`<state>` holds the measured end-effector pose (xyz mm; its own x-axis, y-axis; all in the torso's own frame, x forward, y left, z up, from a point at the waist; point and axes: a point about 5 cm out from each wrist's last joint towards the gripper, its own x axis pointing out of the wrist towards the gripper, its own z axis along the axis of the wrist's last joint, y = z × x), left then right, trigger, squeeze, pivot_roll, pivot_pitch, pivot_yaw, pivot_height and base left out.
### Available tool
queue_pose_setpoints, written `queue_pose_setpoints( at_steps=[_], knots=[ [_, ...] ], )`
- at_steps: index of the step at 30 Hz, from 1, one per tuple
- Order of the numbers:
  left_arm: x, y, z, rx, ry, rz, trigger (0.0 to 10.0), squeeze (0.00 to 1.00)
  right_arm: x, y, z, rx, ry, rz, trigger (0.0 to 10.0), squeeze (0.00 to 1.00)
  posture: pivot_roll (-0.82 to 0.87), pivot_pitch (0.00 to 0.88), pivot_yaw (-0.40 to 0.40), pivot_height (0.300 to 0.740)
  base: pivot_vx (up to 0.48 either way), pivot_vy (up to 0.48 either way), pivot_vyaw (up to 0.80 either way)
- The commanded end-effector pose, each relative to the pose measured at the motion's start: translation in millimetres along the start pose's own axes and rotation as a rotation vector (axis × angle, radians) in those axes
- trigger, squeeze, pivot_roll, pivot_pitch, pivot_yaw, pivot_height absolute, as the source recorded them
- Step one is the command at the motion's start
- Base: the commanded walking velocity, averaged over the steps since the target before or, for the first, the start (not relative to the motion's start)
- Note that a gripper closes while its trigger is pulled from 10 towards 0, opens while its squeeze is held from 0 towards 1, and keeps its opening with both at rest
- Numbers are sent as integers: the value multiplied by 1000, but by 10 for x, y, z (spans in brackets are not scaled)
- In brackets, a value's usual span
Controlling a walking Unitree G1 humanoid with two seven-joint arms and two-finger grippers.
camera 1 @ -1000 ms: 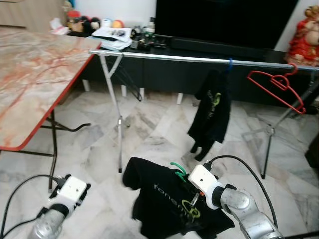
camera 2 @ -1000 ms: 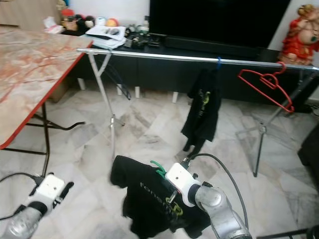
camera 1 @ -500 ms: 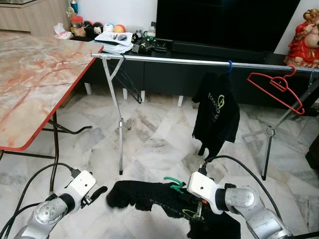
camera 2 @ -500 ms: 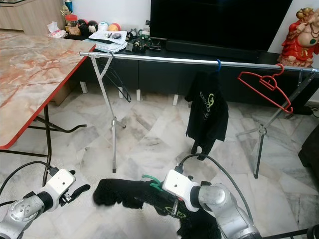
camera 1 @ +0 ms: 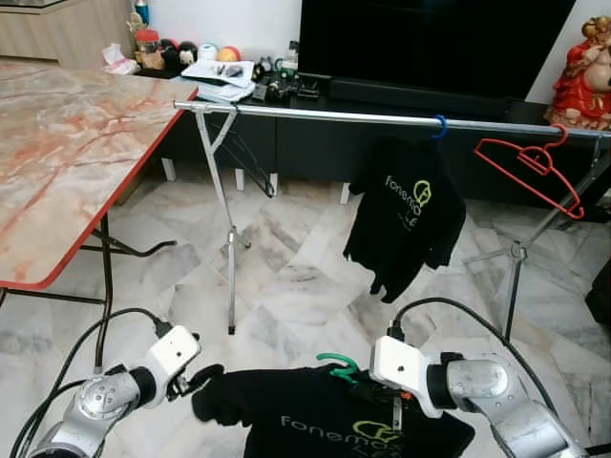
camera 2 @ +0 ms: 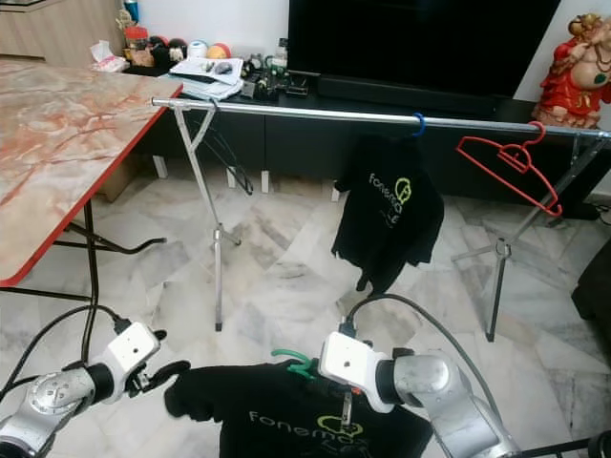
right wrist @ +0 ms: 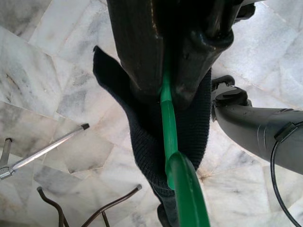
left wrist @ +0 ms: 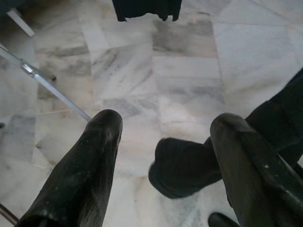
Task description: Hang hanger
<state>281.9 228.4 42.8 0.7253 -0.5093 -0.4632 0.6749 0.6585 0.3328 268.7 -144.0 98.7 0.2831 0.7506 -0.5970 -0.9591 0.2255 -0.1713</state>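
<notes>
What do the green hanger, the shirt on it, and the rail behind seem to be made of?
Green hanger: probably plastic, given its smooth, glossy, uniform colour; it is held in the right tool.
Black shirt: soft knit fabric, matte and draping, with printed lettering.
Rail: metal tube, going by its silvery reflective sheen.

Ahead of our jaws, the rail (camera 1: 325,114) has a bare stretch btwn its left leg (camera 1: 221,210) and the hung black shirt (camera 1: 409,218). Further right, the red hanger (camera 1: 528,170) takes the rail; table (camera 1: 67,143) crowds our left.
</notes>
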Motion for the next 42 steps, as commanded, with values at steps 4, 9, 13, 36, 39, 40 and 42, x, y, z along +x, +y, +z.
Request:
queue_pose_setpoints(
  at_steps=[4, 9, 13, 36, 39, 40, 42],
  knots=[
    [25, -74, -21, 6, 40, -89, 10000, 0, -17, 11, 139, -32, -49, 8, 10000, 0, 68, 105, -45, 740, 0, 0, 0],
    [-17, -69, -107, 142, 146, -114, 10000, 0, -42, -2, 85, -35, -15, -13, 10000, 0, 69, 107, -42, 740, 0, 0, 0],
    [-87, -94, -217, 167, 216, -170, 10000, 0, -8, 15, 52, -33, 3, -16, 10000, 0, 74, 111, -40, 740, 0, 0, 0],
    [105, -266, -297, 152, 231, -58, 10000, 0, 79, 59, 174, -33, -53, -5, 10000, 0, 68, 112, -40, 740, 0, 0, 0],
    [111, -272, -308, 139, 226, -42, 10000, 0, 74, 55, 171, -34, -51, -6, 10000, 0, 69, 112, -40, 740, 0, 0, 0],
    [114, -274, -312, 137, 226, -38, 10000, 0, 74, 54, 170, -34, -50, -7, 10000, 0, 70, 112, -40, 740, 0, 0, 0],
    [134, -292, -314, 115, 219, -19, 10000, 0, 78, 54, 177, -35, -52, -8, 10000, 0, 68, 111, -40, 740, 0, 0, 0]
  ],
)
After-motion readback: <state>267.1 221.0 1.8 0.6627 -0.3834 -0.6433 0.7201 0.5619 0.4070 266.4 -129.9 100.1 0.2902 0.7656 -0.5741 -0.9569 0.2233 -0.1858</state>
